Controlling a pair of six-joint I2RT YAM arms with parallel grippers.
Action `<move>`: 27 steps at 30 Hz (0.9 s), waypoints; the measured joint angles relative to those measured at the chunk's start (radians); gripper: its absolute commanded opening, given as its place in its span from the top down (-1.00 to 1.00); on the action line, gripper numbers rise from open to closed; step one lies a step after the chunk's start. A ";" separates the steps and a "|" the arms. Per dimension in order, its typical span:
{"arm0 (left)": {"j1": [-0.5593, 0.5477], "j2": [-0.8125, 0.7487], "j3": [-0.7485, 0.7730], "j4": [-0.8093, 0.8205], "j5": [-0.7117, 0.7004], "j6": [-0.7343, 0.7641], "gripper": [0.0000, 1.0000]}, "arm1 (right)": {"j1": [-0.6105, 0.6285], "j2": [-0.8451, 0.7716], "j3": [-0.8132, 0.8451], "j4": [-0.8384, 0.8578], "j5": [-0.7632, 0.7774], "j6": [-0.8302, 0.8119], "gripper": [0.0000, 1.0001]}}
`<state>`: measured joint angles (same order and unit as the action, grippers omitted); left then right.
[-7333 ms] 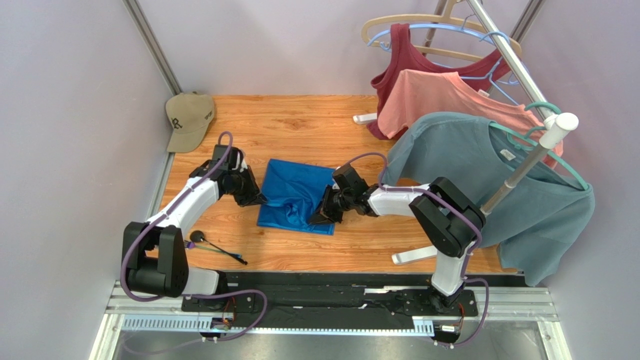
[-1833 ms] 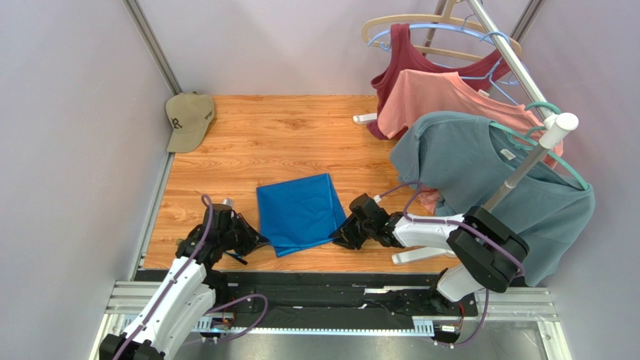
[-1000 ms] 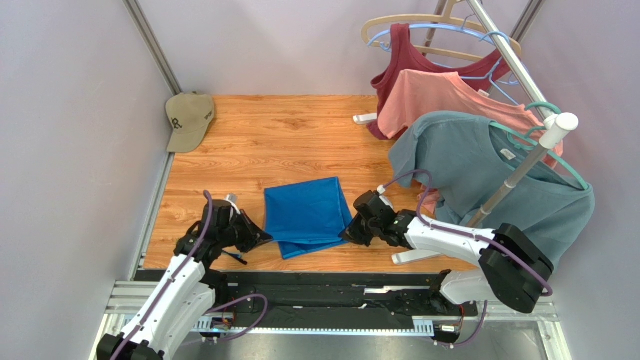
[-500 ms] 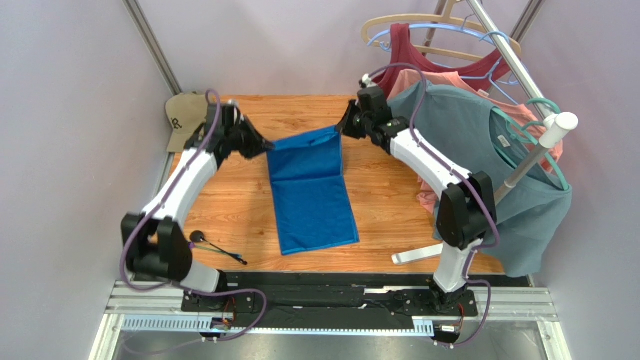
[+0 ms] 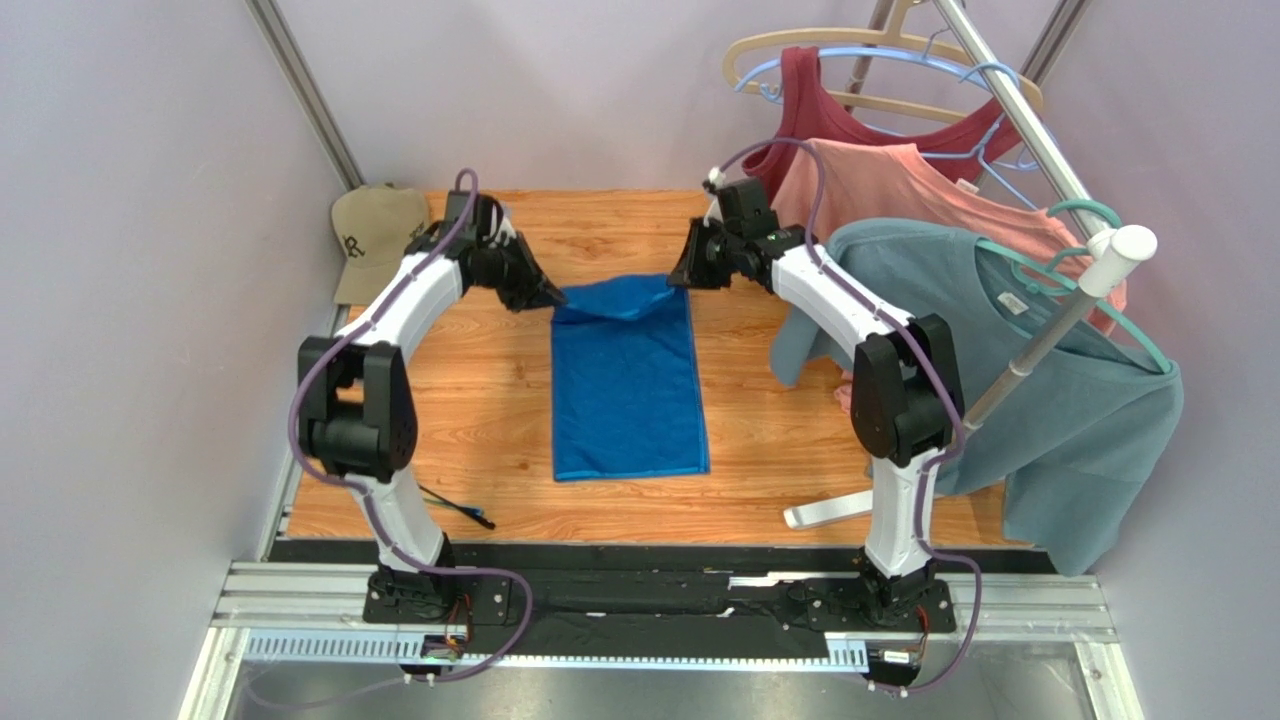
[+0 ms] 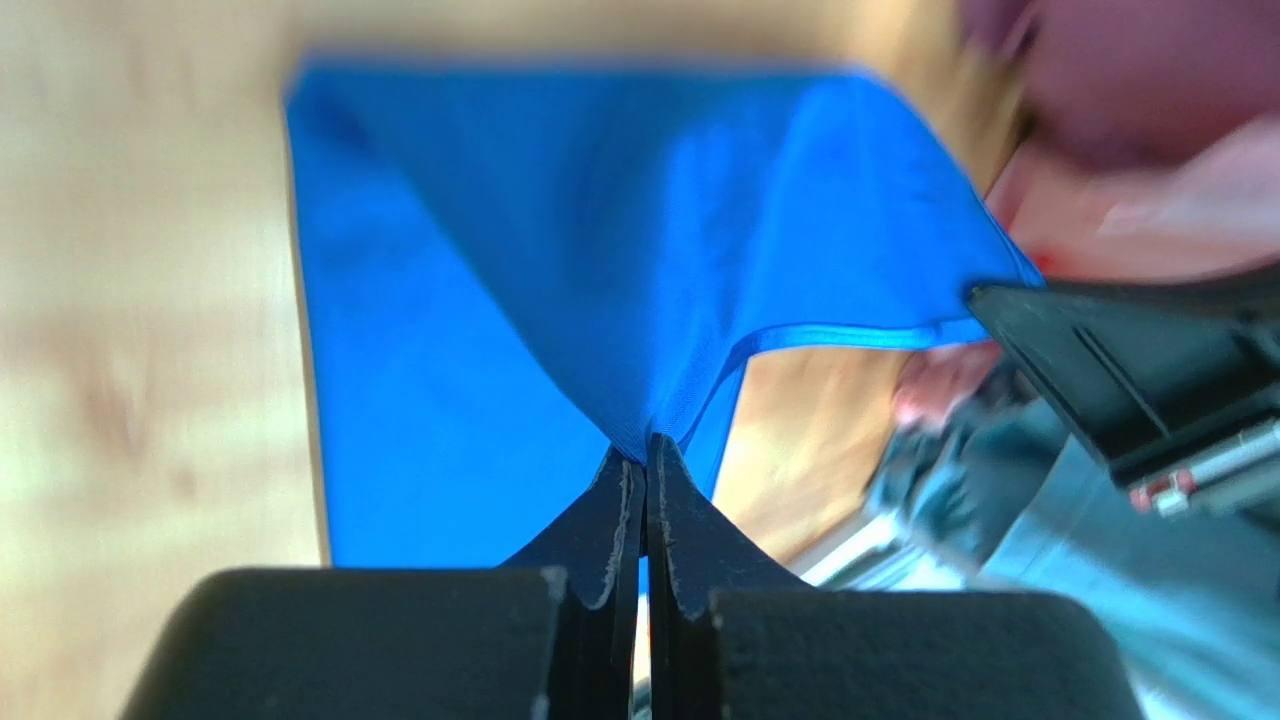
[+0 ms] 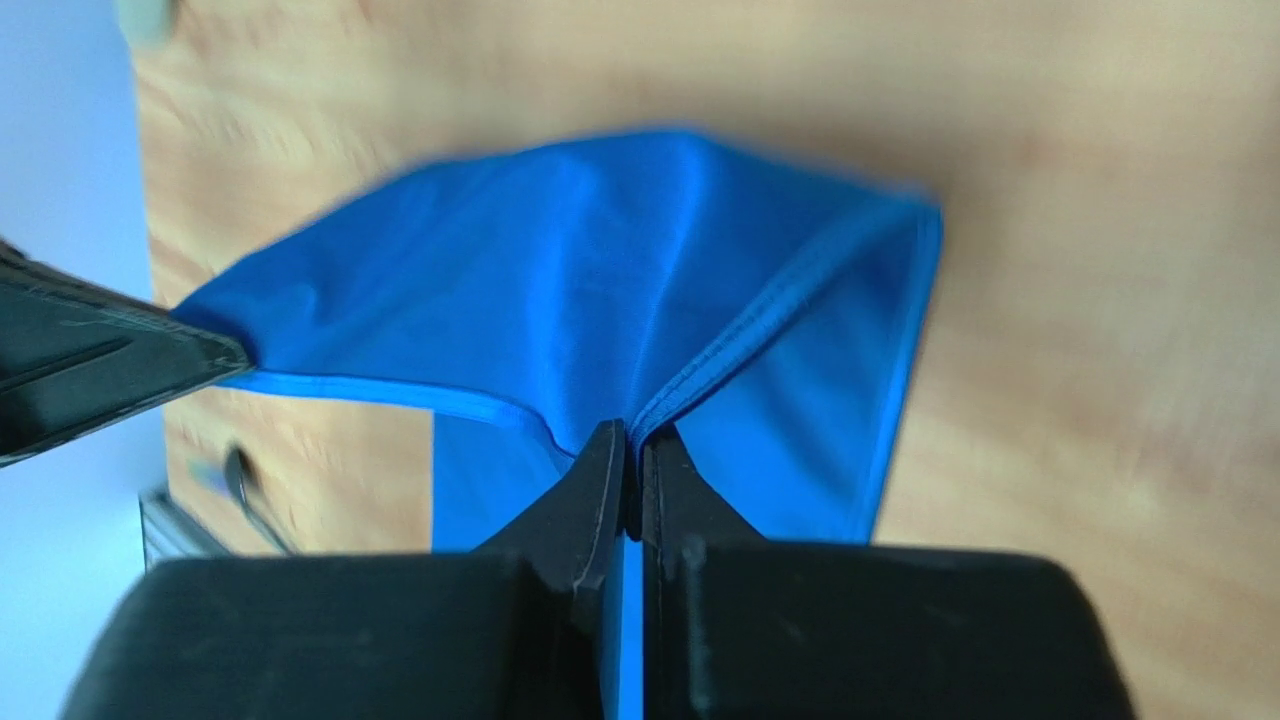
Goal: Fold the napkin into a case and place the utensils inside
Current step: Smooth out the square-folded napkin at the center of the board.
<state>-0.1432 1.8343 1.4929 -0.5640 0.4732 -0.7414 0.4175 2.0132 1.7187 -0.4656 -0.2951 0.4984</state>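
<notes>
The royal-blue napkin (image 5: 628,383) lies as a long rectangle on the wooden table, its far edge lifted. My left gripper (image 5: 553,299) is shut on its far left corner; my right gripper (image 5: 676,276) is shut on its far right corner. In the left wrist view the shut tips (image 6: 646,450) pinch the napkin (image 6: 601,255), with the right gripper's fingers (image 6: 1142,375) at the other corner. In the right wrist view the tips (image 7: 633,438) pinch the hemmed edge of the napkin (image 7: 571,300). The utensils (image 5: 455,507) are thin dark sticks at the near left table edge.
A tan cap (image 5: 368,240) lies at the far left corner. A clothes rack (image 5: 1052,323) on the right holds a maroon top (image 5: 819,113), a salmon shirt (image 5: 902,188) and a teal-grey T-shirt (image 5: 1037,405), which hangs behind the right arm. The rack's white foot (image 5: 827,510) rests near right.
Both grippers pulled the napkin's near edge up and over to the far side, unfolding it into a long strip. In the last half second the held corners lowered and drew closer together.
</notes>
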 measured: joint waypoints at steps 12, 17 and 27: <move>-0.092 -0.500 -0.680 0.045 0.047 -0.008 1.00 | 0.101 -0.441 -0.600 -0.047 -0.072 0.001 1.00; -0.167 -0.510 -0.815 0.087 0.039 -0.048 1.00 | 0.101 -0.478 -0.748 -0.034 -0.091 0.003 1.00; -0.184 -0.572 -0.852 0.084 0.010 -0.059 1.00 | 0.109 -0.575 -0.878 0.010 -0.125 0.056 1.00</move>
<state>-0.3275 1.2625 0.6411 -0.4797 0.4831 -0.8001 0.5262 1.4387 0.8406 -0.4553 -0.4202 0.5549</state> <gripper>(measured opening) 0.010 0.033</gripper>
